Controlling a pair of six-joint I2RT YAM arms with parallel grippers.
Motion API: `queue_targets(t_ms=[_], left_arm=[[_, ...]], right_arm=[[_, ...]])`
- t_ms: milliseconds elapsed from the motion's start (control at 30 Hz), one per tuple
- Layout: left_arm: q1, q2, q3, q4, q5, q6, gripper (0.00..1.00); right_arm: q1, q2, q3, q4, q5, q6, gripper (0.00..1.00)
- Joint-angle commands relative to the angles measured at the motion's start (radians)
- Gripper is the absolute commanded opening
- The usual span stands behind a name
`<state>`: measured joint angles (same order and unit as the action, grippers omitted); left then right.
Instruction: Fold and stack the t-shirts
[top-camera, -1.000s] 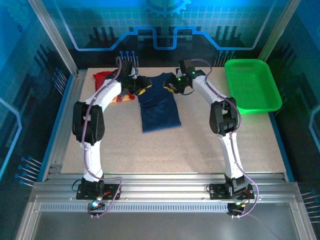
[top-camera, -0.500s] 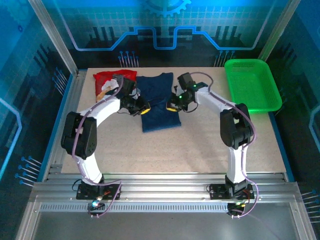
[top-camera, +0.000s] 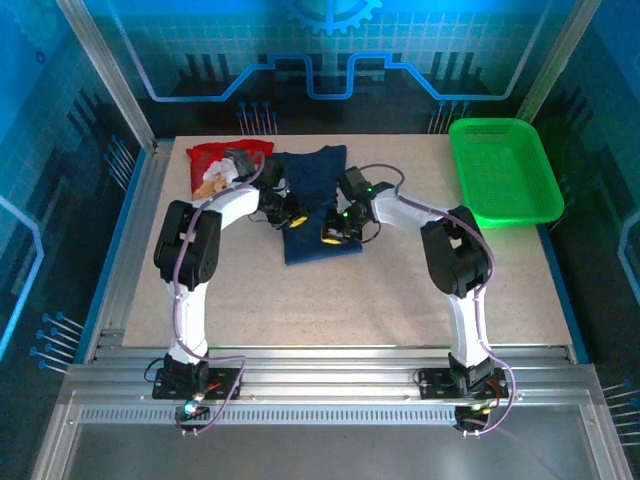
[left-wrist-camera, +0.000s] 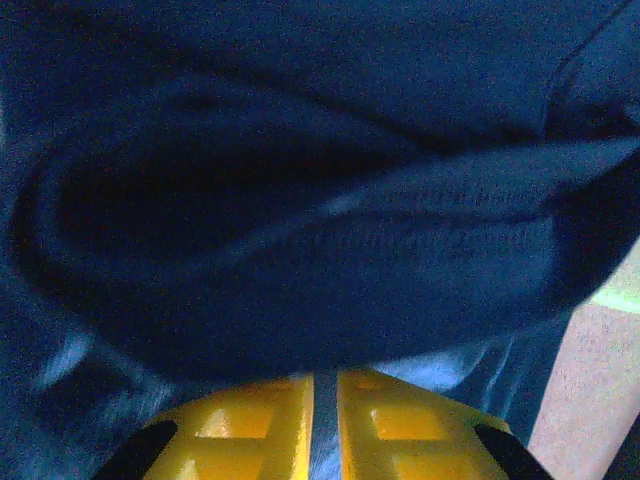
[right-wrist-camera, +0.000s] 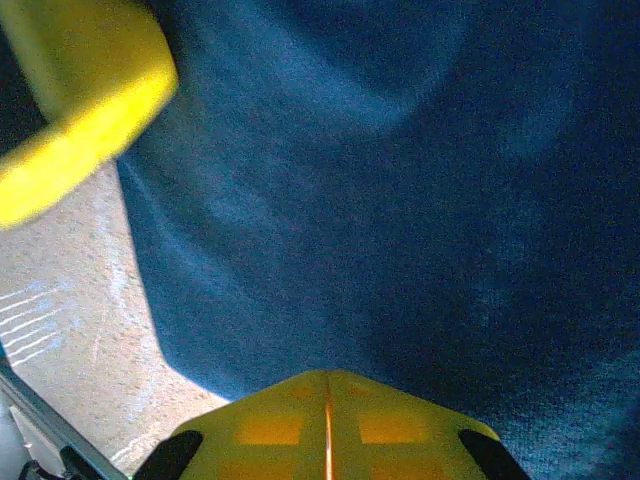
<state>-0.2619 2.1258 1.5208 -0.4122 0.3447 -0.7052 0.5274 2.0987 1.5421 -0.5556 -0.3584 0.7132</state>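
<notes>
Item 1: the navy t-shirt (top-camera: 318, 248) lies mid-table as a narrow strip running near to far. The red t-shirt (top-camera: 215, 158) lies just left of its far end, folded.

Item 2: the left gripper (top-camera: 293, 220) is at the strip's left edge, jaws closed on a fold of navy cloth. The right gripper (top-camera: 333, 236) is on the right half, jaws closed with tips against the cloth. I cannot confirm cloth is caught there.

Item 3, my judgement: this is a crosswise fold. I recommend moving both wrists level and together, staying low, and checking the right pinch before lifting. An uneven pull would skew the hem.
</notes>
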Motion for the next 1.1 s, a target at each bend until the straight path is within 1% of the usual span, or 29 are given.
queue_targets(t_ms=[0, 133, 267, 433, 567, 633, 700, 767, 800, 867, 933, 1000, 1067], left_arm=[[0.006, 0.056, 0.090, -0.013, -0.044, -0.008, 0.15], [0.019, 0.117, 0.179, -0.048, -0.070, 0.001, 0.16], [0.043, 0.142, 0.227, -0.072, -0.111, -0.003, 0.16], [0.075, 0.098, 0.240, -0.047, -0.161, -0.031, 0.22], [0.076, 0.041, 0.254, -0.036, -0.150, -0.017, 0.28], [0.072, -0.016, 0.228, -0.009, -0.113, -0.019, 0.32], [0.062, -0.078, 0.191, 0.006, -0.081, -0.006, 0.37], [0.047, -0.173, 0.115, 0.011, -0.047, 0.010, 0.40], [0.041, -0.225, 0.065, 0.010, -0.033, 0.022, 0.42], [0.028, -0.336, -0.049, -0.006, -0.019, 0.036, 0.43], [0.015, -0.466, -0.190, 0.000, 0.002, 0.043, 0.45], [0.013, -0.586, -0.323, -0.031, 0.002, 0.047, 0.47], [0.012, -0.704, -0.444, -0.064, 0.004, 0.042, 0.47]], right_arm=[[0.032, 0.025, -0.025, -0.014, 0.005, -0.012, 0.09], [0.046, 0.024, -0.047, -0.031, 0.018, -0.024, 0.08], [0.049, 0.008, -0.086, -0.029, 0.018, -0.016, 0.08], [0.064, -0.011, -0.120, -0.022, 0.006, 0.013, 0.08], [0.090, -0.030, -0.170, 0.010, -0.021, 0.066, 0.08], [0.109, -0.038, -0.195, 0.017, -0.026, 0.097, 0.08], [0.128, -0.050, -0.220, 0.032, -0.035, 0.127, 0.07], [0.150, -0.064, -0.238, 0.031, -0.032, 0.151, 0.07], [0.163, -0.075, -0.249, 0.031, -0.032, 0.165, 0.07], [0.188, -0.095, -0.261, 0.024, -0.031, 0.187, 0.08], [0.204, -0.122, -0.261, 0.006, -0.014, 0.195, 0.10], [0.206, -0.168, -0.256, -0.009, -0.002, 0.202, 0.15], [0.209, -0.225, -0.235, -0.045, 0.023, 0.189, 0.24]])
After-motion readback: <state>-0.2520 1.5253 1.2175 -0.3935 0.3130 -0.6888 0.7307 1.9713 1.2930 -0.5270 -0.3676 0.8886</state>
